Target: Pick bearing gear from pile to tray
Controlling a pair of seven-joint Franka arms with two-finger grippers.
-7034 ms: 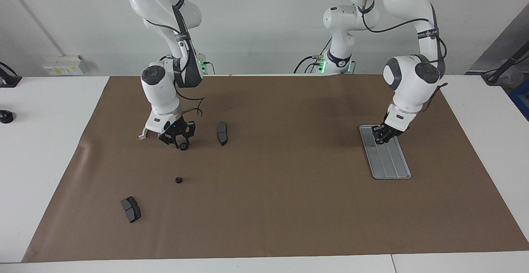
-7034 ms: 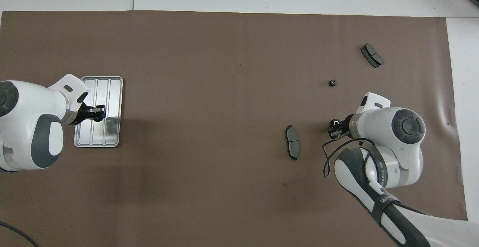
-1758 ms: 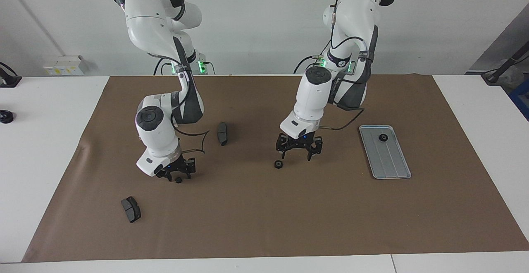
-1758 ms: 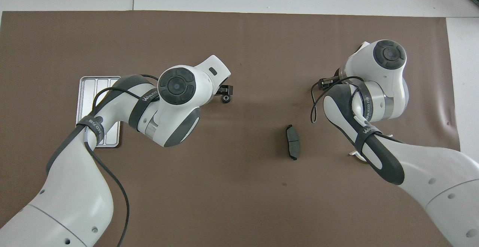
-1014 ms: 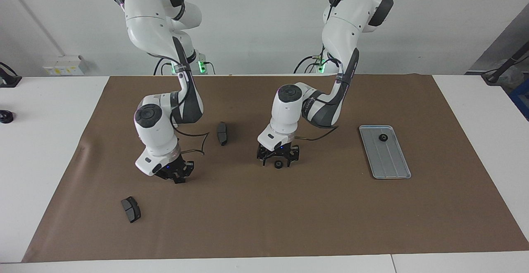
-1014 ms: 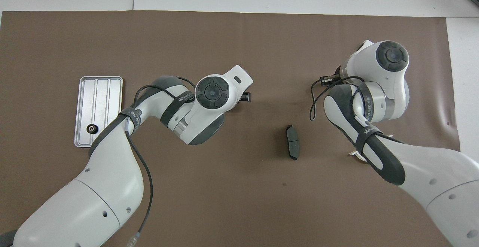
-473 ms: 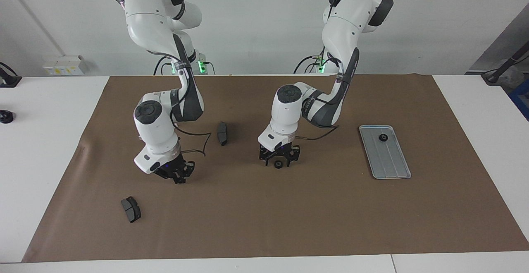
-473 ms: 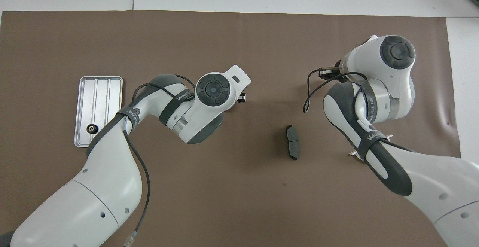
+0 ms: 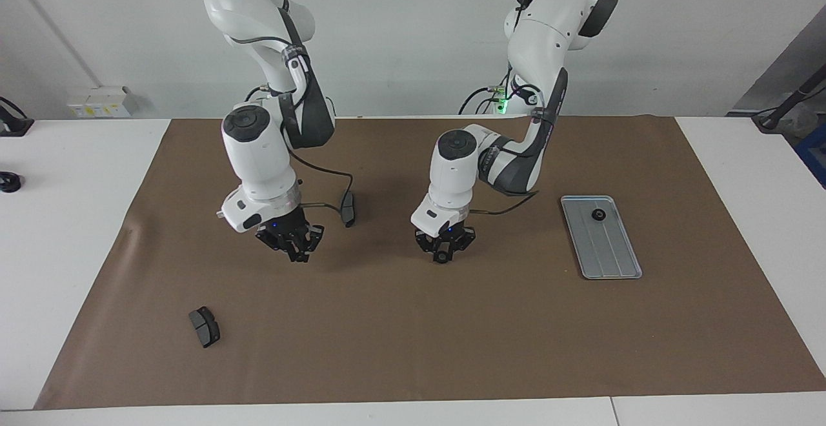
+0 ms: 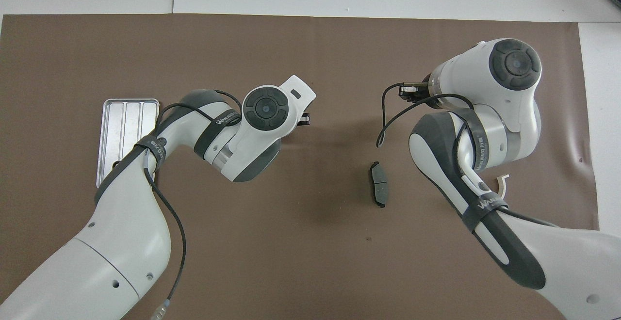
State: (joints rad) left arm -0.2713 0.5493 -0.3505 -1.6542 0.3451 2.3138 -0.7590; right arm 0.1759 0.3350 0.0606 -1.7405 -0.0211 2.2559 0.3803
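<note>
My left gripper (image 9: 441,255) (image 10: 303,119) is low over the middle of the mat, shut on a small black bearing gear (image 9: 441,258). My right gripper (image 9: 299,253) (image 10: 406,91) hangs raised over the mat toward the right arm's end, its fingertips shut on another gear that barely shows. The silver ridged tray (image 9: 610,255) (image 10: 125,116) lies toward the left arm's end. One gear (image 9: 598,215) rests in the tray end nearer the robots. What is left of the pile is a dark brake pad (image 9: 348,212) (image 10: 379,184), a second pad (image 9: 204,326) and a white half-ring bracket (image 10: 502,184).
A brown mat (image 9: 413,335) covers the table's middle, with white table (image 9: 71,219) at both ends. The right arm's black cable (image 9: 326,205) loops down near the first brake pad. The left arm (image 10: 145,165) covers part of the tray in the overhead view.
The left gripper has closed on the gear in the mat's middle. The right gripper has risen with its gear and swung toward the middle; the spot where that gear lay is bare.
</note>
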